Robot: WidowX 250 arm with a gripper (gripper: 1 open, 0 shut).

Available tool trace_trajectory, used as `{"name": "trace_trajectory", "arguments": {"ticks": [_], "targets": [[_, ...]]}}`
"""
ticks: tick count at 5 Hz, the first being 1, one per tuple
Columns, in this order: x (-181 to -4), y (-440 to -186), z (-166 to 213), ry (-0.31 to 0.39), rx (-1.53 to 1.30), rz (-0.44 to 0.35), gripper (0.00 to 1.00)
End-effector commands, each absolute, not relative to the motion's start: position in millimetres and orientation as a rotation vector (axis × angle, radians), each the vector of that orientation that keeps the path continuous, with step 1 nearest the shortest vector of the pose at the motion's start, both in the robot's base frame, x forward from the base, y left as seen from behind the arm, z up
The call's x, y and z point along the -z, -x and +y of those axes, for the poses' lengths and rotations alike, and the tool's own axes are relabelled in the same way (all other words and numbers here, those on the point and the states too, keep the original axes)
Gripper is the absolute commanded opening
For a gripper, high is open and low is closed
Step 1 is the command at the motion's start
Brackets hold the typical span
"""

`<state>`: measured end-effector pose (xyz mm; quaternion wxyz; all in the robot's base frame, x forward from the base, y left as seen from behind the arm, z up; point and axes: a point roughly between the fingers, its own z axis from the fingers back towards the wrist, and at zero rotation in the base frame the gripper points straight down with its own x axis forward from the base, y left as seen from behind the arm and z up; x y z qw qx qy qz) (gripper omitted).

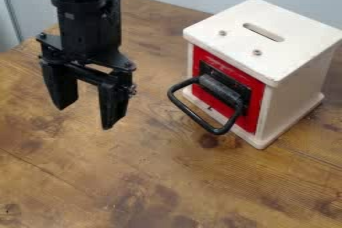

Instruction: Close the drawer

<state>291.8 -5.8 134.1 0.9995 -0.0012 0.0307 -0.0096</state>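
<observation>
While the claw (84,104) hangs above the wooden table (96,177) with its two fingers spread, the drawer (225,95) sits across from it, red front and black loop handle (201,114) facing the claw's side, set in a cream-white box (283,82) whose slotted top rises beyond the handle, well apart from the fingers

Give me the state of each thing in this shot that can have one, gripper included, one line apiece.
Gripper: fingers apart, pointing down, touching nothing.
Drawer: in the box; whether it sits slightly out or fully shut, I cannot tell.
Handle: sticking out in front of the red front, not gripped.
Box: upright on the table, slotted top facing up.
</observation>
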Motion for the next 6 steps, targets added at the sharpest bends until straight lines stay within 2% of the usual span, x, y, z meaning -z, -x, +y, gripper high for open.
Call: {"name": "trace_trajectory", "arguments": {"ticks": [1, 2, 3, 6], "targets": [[-129.9, -300.7, -5.7, -0.003, 0.01, -0.1, 1.0], [-124.7, -302.0, 6.3, -0.005, -0.012, -0.183, 1.0], [-128.5, -306.6, 9.7, -0.005, -0.012, -0.159, 1.0], [-138.2, -315.5, 6.8, -0.001, -0.025, -0.15, 1.0]]}}
